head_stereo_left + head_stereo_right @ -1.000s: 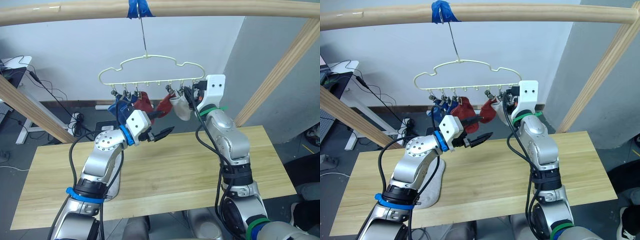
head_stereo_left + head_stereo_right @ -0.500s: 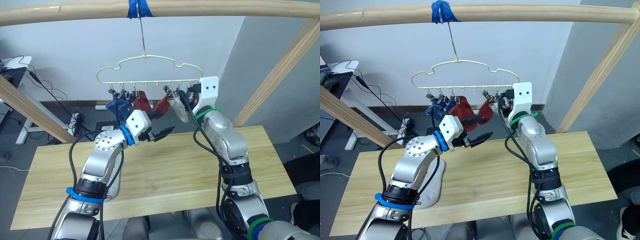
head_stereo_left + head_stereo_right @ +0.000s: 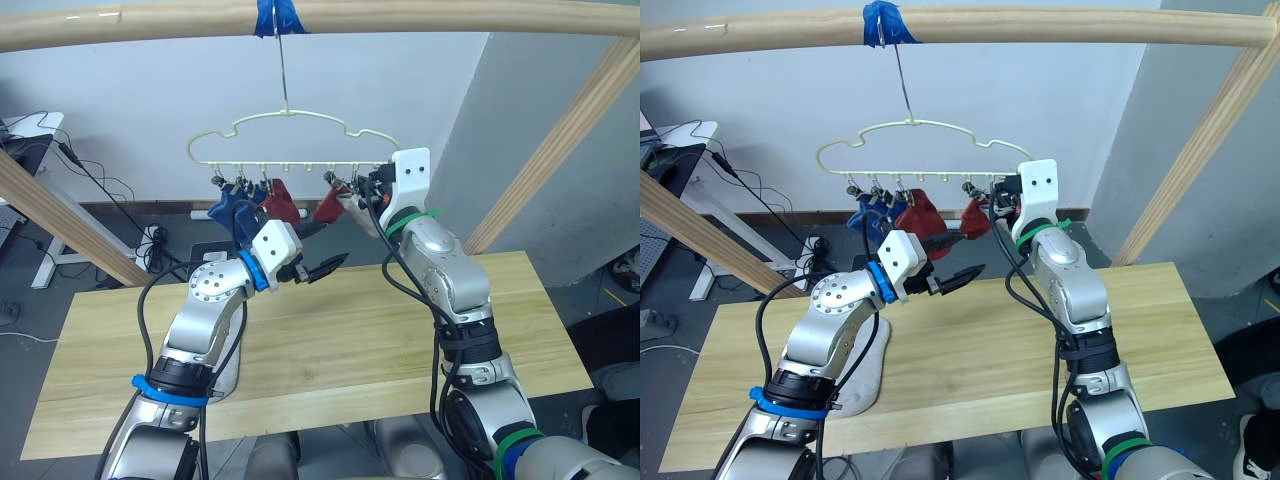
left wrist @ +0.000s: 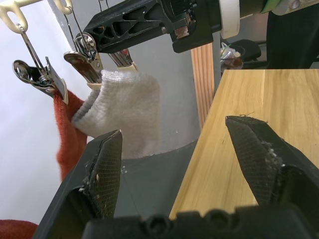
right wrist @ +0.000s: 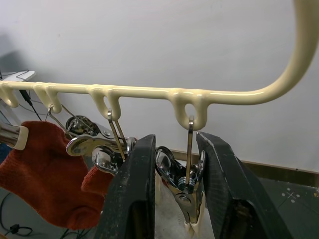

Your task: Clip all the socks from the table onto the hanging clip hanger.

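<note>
The pale-yellow clip hanger [image 3: 300, 114] hangs from the top pole by its hook. Clipped to it are blue socks [image 3: 230, 214], two rust red socks [image 3: 281, 200] and a light grey sock [image 4: 130, 105]. My right gripper [image 3: 369, 190] is raised to the hanger's right end, its fingers [image 5: 132, 199] shut on a metal clip [image 5: 185, 186] beside the grey sock. My left gripper [image 3: 322, 266] hovers open and empty above the table [image 3: 350, 350], just below the socks. Another light grey sock [image 3: 862, 375] lies on the table, partly hidden under my left arm.
A thick wooden pole frame [image 3: 420, 15] carries the hanger, with slanted posts on the left [image 3: 60, 220] and the right [image 3: 550, 150]. Cables and a desk [image 3: 30, 140] stand behind on the left.
The hanger has swung to the left, together with my right gripper at its right end. My left arm has not moved.
</note>
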{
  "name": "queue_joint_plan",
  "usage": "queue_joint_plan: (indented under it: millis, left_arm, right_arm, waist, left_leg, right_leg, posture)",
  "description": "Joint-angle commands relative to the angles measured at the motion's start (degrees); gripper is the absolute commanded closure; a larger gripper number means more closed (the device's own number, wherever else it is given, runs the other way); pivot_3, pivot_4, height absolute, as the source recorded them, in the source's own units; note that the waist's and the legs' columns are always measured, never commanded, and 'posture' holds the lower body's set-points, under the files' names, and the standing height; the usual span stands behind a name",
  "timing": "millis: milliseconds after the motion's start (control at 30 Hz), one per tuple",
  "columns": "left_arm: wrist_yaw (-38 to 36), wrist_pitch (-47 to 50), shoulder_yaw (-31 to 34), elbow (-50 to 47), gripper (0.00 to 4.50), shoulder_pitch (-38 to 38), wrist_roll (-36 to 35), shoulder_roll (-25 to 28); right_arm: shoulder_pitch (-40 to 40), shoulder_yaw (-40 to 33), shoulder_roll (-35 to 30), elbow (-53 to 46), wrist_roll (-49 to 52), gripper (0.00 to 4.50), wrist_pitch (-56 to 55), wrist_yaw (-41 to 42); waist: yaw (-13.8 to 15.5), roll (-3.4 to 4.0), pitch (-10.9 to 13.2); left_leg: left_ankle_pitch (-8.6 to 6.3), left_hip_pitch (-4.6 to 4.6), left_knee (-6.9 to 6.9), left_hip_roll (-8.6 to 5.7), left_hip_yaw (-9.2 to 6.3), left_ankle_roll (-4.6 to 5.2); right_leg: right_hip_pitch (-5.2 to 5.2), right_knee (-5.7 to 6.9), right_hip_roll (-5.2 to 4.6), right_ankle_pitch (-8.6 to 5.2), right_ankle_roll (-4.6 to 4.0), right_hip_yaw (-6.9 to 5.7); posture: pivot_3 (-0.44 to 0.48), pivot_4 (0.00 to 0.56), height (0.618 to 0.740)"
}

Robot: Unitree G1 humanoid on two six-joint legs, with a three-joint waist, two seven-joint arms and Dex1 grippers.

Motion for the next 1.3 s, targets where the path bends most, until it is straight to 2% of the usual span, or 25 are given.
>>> queue_joint_plan:
  millis: [33,167,400,633,800,900,1033,1300]
  left_arm:
    - [0.4,-1.0,0.8,-1.8,0.81,-0.1,0.0,0.3]
    - [0.4,-1.0,0.9,-1.9,0.81,0.1,0.0,0.3]
    - [1.9,-0.8,1.3,-2.7,0.81,1.6,0.6,0.3]
    - [5.9,-0.7,2.1,-4.7,0.81,5.5,1.9,0.2]
    - [16.1,2.6,8.1,-5.6,0.81,14.0,1.5,-2.4]
    - [22.0,4.4,12.6,-5.9,0.04,19.7,1.2,-4.6]
    - [28.7,5.7,18.6,-3.6,0.04,24.4,0.4,-7.3]
    - [30.0,9.5,20.6,2.3,0.04,27.1,0.8,-6.2]
  right_arm:
    - [-1.7,0.6,0.4,-0.6,0.0,3.27,-1.7,0.8]
    - [-2.1,0.5,0.6,0.1,0.0,3.27,-2.2,1.0]
    - [-2.4,0.1,0.7,0.3,0.1,4.48,-2.8,0.9]
    - [-2.2,0.1,0.7,-0.1,0.2,4.48,-2.6,1.0]
    - [-2.2,0.1,0.6,-0.3,0.3,4.48,-2.5,1.2]
    - [-2.1,0.1,0.5,-0.4,0.3,4.50,-2.4,1.4]
    - [-2.1,0.1,0.4,-0.4,0.4,4.50,-2.2,1.7]
    - [-2.2,0.4,0.2,-0.3,0.5,4.50,-1.9,2.3]
  waist:
    - [0.0,0.00,0.0]
    - [0.0,0.00,0.0]
    - [0.0,0.00,0.0]
    - [0.0,0.00,0.0]
    - [-0.2,0.06,0.0]
    - [0.0,0.06,0.0]
    - [0.1,0.06,0.0]
    - [0.1,0.06,0.0]
  left_leg:
    - [0.00,0.00,0.00,0.00,0.00,0.00]
    - [0.00,0.00,0.00,0.00,0.00,0.00]
    - [0.00,0.00,0.00,0.00,0.00,0.00]
    - [0.00,0.01,0.00,0.00,0.00,0.00]
    - [0.00,0.05,-0.01,0.01,0.02,0.00]
    - [0.00,0.03,0.00,0.01,-0.01,0.00]
    - [0.00,0.02,0.02,-0.01,-0.01,0.00]
    - [0.00,0.03,0.01,-0.01,-0.01,0.00]
  right_leg:
    - [0.00,0.00,0.00,0.00,0.00,0.00]
    - [0.00,0.00,0.00,0.00,0.00,0.00]
    - [0.00,0.00,0.00,0.00,0.00,0.00]
    - [0.00,0.01,-0.01,0.00,0.00,0.00]
    - [0.00,0.02,-0.02,0.00,-0.01,0.04]
    - [0.00,0.03,-0.02,0.00,0.00,0.00]
    - [0.00,0.04,-0.04,0.00,0.00,0.00]
    - [0.01,0.04,-0.03,0.00,0.00,-0.01]
  posture:
    - [-0.195,0.192,0.730]
    - [-0.193,0.191,0.730]
    - [-0.193,0.193,0.730]
    - [-0.194,0.195,0.730]
    - [-0.191,0.198,0.730]
    - [-0.186,0.200,0.730]
    - [-0.182,0.202,0.730]
    - [-0.186,0.204,0.730]
